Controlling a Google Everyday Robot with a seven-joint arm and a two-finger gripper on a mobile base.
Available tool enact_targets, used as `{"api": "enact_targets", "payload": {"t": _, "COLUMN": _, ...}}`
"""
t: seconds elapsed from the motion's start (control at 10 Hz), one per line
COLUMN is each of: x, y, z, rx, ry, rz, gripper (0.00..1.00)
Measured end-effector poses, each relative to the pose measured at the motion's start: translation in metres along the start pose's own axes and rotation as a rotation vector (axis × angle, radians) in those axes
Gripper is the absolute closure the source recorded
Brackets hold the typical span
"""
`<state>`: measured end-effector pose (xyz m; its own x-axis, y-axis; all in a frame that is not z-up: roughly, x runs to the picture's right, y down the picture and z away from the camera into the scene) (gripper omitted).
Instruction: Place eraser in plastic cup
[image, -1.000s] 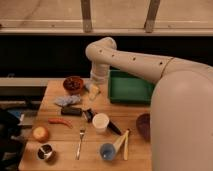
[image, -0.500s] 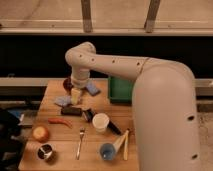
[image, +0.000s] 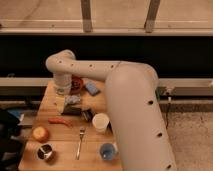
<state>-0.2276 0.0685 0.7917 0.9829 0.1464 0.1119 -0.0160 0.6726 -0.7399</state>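
Since the earlier frame the white arm (image: 131, 100) has swung further left across the wooden table (image: 62, 146), and its bulk now covers the green bin that showed behind it. The wrist has turned to point straight down over the table's back-left part.

The gripper (image: 60, 102) hangs below the wrist, near the left edge of the table and well above it. Its jaws stand wide with nothing between them, which suits a hand about to take something, not carry it.

The eraser (image: 70, 111) — a dark bar — lies flat on the wood just to the right of the gripper and a little toward the camera, beside a crumpled grey wrapper (image: 73, 100). Whether gripper and eraser touch cannot be told. A smaller black stubby item (image: 87, 115) sits further right, next to the white cup (image: 100, 121).

The light-blue plastic cup (image: 107, 151) stands upright at the table's front edge, well apart from the eraser, mouth up and ready to receive it. Between the two lie a red pepper-like piece (image: 60, 121) and a fork (image: 80, 142).

Judging from this, the pick has not yet been made — the gripper seems to be lining up over the eraser, and the wrapper so close by could get caught in the grasp.
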Motion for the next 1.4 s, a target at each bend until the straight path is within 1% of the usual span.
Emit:
{"api": "enact_targets", "payload": {"t": 0.1, "x": -0.007, "y": 0.006, "z": 0.006, "rx": -0.025, "ry": 0.001, "rz": -0.040, "gripper": 0.20}}
{"api": "enact_targets", "payload": {"t": 0.2, "x": -0.008, "y": 0.008, "z": 0.009, "rx": -0.035, "ry": 0.003, "rz": -0.057, "gripper": 0.20}}
{"api": "enact_targets", "payload": {"t": 0.4, "x": -0.007, "y": 0.008, "z": 0.009, "rx": -0.036, "ry": 0.007, "rz": -0.057, "gripper": 0.20}}
{"api": "enact_targets", "payload": {"t": 0.5, "x": -0.008, "y": 0.008, "z": 0.010, "rx": -0.040, "ry": 0.020, "rz": -0.057, "gripper": 0.20}}
{"api": "enact_targets", "payload": {"t": 0.7, "x": -0.015, "y": 0.011, "z": 0.028, "rx": -0.066, "ry": 0.042, "rz": -0.068, "gripper": 0.20}}
{"api": "enact_targets", "payload": {"t": 0.8, "x": -0.015, "y": 0.012, "z": 0.035, "rx": -0.080, "ry": 0.053, "rz": -0.070, "gripper": 0.20}}
{"api": "enact_targets", "payload": {"t": 1.1, "x": -0.010, "y": 0.012, "z": 0.046, "rx": -0.114, "ry": 0.076, "rz": -0.072, "gripper": 0.20}}
{"api": "enact_targets", "payload": {"t": 1.4, "x": 0.008, "y": 0.003, "z": 0.049, "rx": -0.128, "ry": 0.082, "rz": -0.045, "gripper": 0.20}}
